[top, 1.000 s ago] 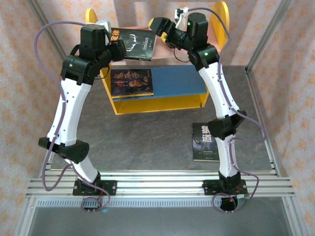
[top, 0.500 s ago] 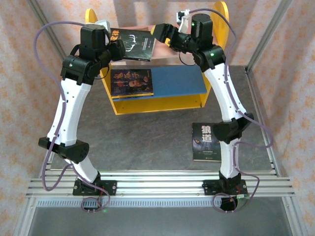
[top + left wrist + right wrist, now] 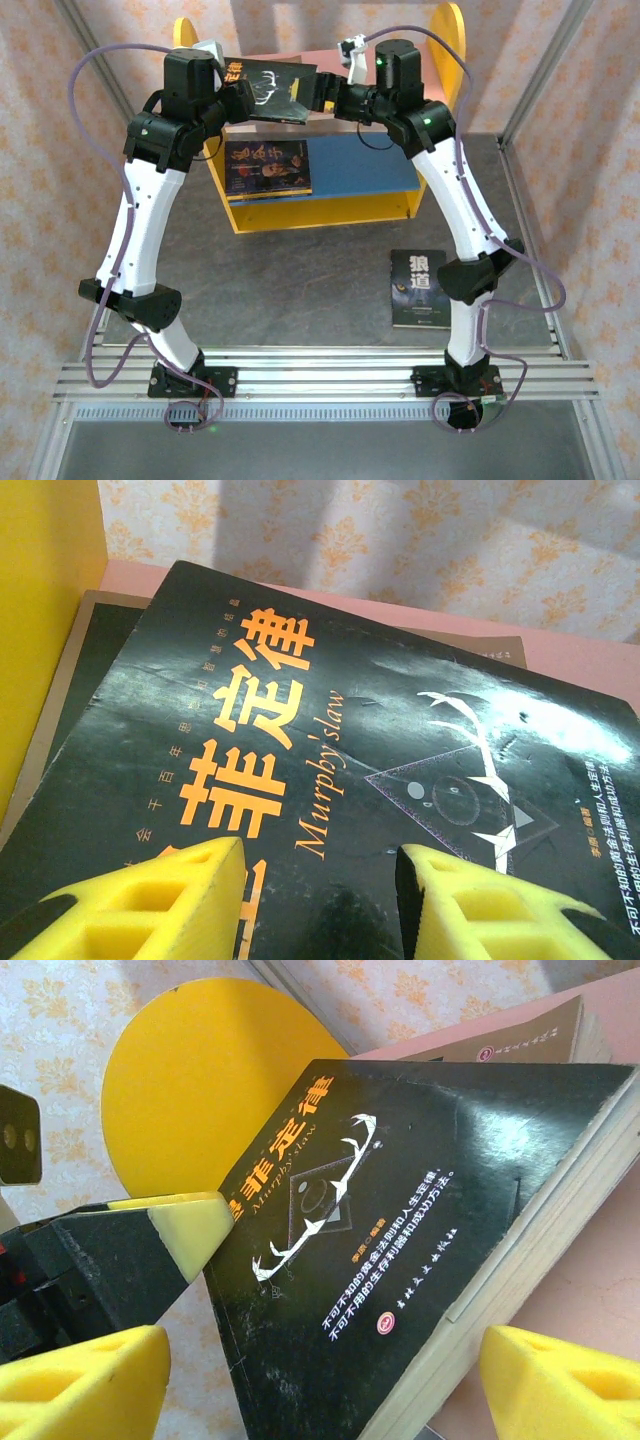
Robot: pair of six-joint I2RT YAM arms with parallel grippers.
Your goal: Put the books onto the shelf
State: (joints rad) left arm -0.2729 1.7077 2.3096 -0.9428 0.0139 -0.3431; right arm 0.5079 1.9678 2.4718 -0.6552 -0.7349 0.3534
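- From the top view, the shelf point(image 3: 320, 212) stood at the far side of the worktop point(image 3: 300, 280)
- A black book point(image 3: 270, 88) lay on its pink upper board point(image 3: 320, 122), with the left jaws at the book's left end and the right jaws at its right end
- A dark book with portraits point(image 3: 267, 168) lay flat on the left part of the blue lower board point(image 3: 365, 165)
- Another dark book with white characters point(image 3: 418, 288) lay on the worktop just beside the right arm, well apart from the shelf
- From the left wrist view, the black book point(image 3: 330, 750), with orange characters and "Murphy's law" on its cover, rested on top of a brown book point(image 3: 85, 645) on the pink board point(image 3: 600, 650), near the yellow side panel point(image 3: 40, 610)
- The left jaws stood partly apart, both yellow fingers point(image 3: 150, 900) over the cover, which showed in the gap between them; nothing was pinched between them
- From the right wrist view, the black book point(image 3: 400, 1180) lay over the brown book point(image 3: 500, 1040), with the round yellow side panel point(image 3: 200, 1090) behind it and the pink board point(image 3: 600, 1290) beside its page edge
- One finger of the left arm point(image 3: 190, 1225) met the book's far corner
- The right jaws were released and spread wide, their fingers point(image 3: 80, 1390) either side of the book's near corner, grasping nothing
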